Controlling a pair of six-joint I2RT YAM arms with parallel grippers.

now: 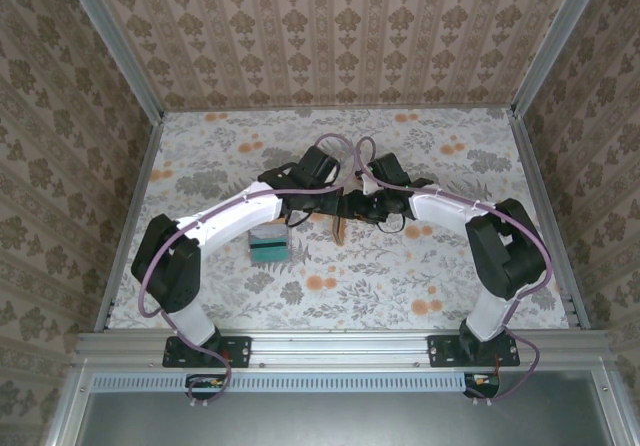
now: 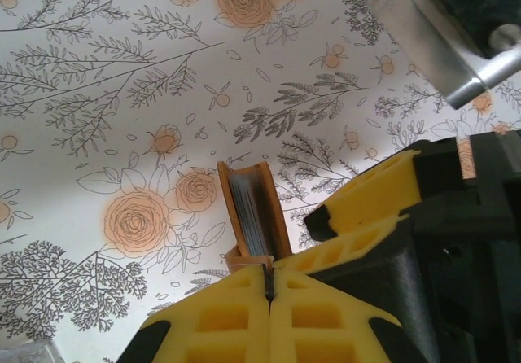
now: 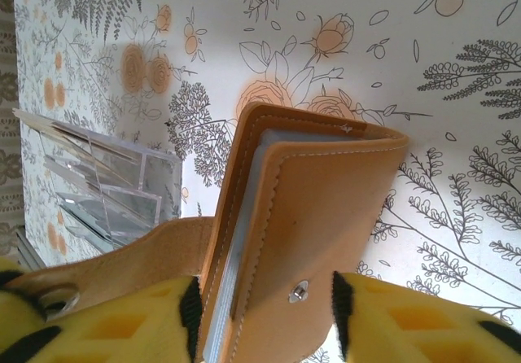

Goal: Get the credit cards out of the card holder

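The orange-tan card holder [image 1: 343, 228] stands on edge on the flowered table between the two arms. In the left wrist view the card holder [image 2: 254, 212] shows thin grey-blue layers packed between its covers; whether they are credit cards I cannot tell. My left gripper [image 2: 269, 280] is shut on the end of its strap. My right gripper [image 3: 264, 314] is open and straddles the card holder [image 3: 326, 208], one pad close to each side. Its snap stud [image 3: 299, 292] faces the camera, and the strap [image 3: 122, 257] stretches left to my left gripper.
A clear plastic rack [image 3: 106, 196] stands left of the card holder; from above, the rack [image 1: 268, 249] holds teal and dark cards. Patterned walls close in the table on three sides. Both arms arch in toward the middle.
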